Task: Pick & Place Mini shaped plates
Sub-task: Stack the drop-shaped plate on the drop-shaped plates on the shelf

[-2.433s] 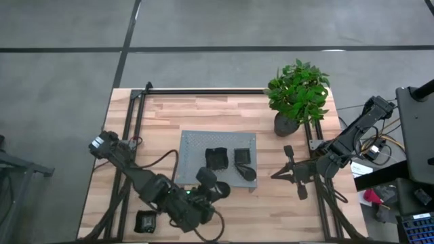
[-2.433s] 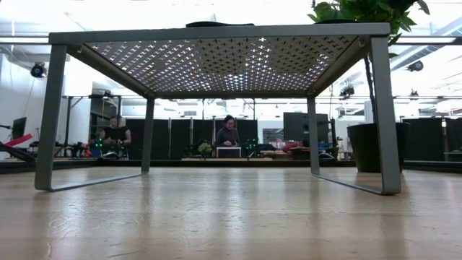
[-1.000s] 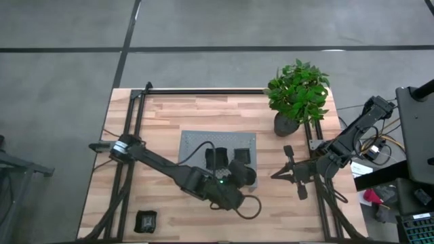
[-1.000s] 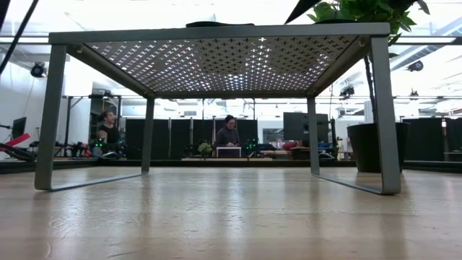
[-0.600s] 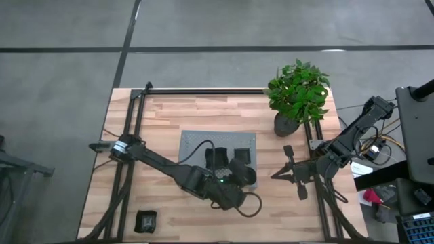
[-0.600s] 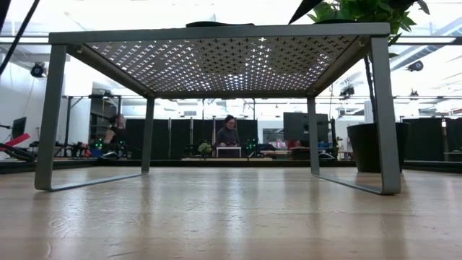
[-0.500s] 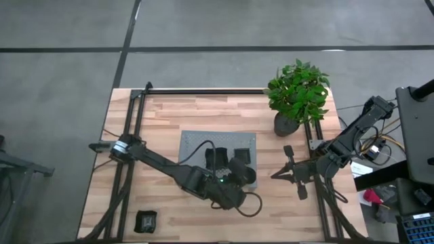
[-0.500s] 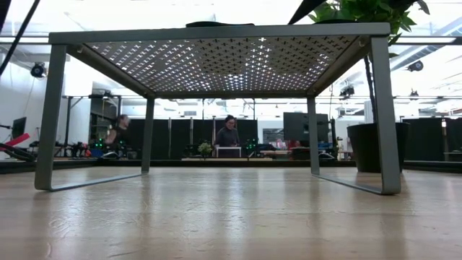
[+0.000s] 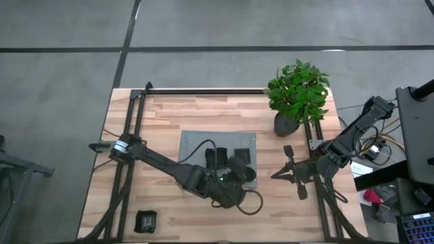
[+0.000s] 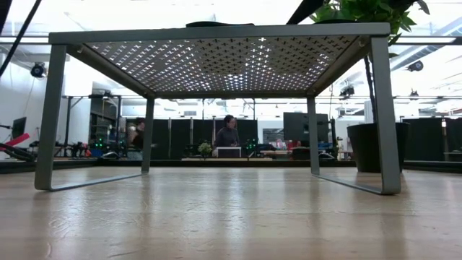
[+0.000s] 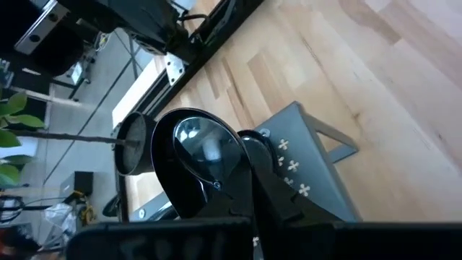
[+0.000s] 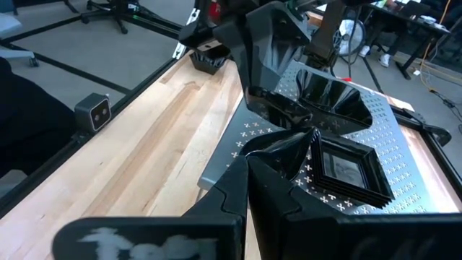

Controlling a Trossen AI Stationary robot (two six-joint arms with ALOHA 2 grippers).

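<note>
Left gripper (image 9: pixel 239 169) is over the near right part of the grey tray (image 9: pixel 193 142), clamped on a mini plate (image 11: pixel 198 162): the left wrist view shows a glossy black rounded dish pinched by its rim between the closed fingers, held tilted above the tray's corner. Right gripper (image 9: pixel 279 174) waits closed over the bench (image 9: pixel 163 115), well apart to the right of the tray and near the potted plant (image 9: pixel 297 91).

Risks, as I judge them:
- The grip is on a thin, slick rim only. A fast move or wrist twist could let the plate pivot or slip out.
- The plate is tilted. Released from there, it could land on edge and skid off the tray's near edge.
- Other plates sit close by on the tray: a square stack (image 12: pixel 346 170) and a wavy-edged one (image 12: pixel 332 94). Coming down too near could knock or chip them.

Plates are small, dark and very shiny, with strong reflections. Square ones are nested in a stack on the tray. One more dark plate (image 9: pixel 146 220) sits alone at the bench's near left corner, well apart from the rest.
</note>
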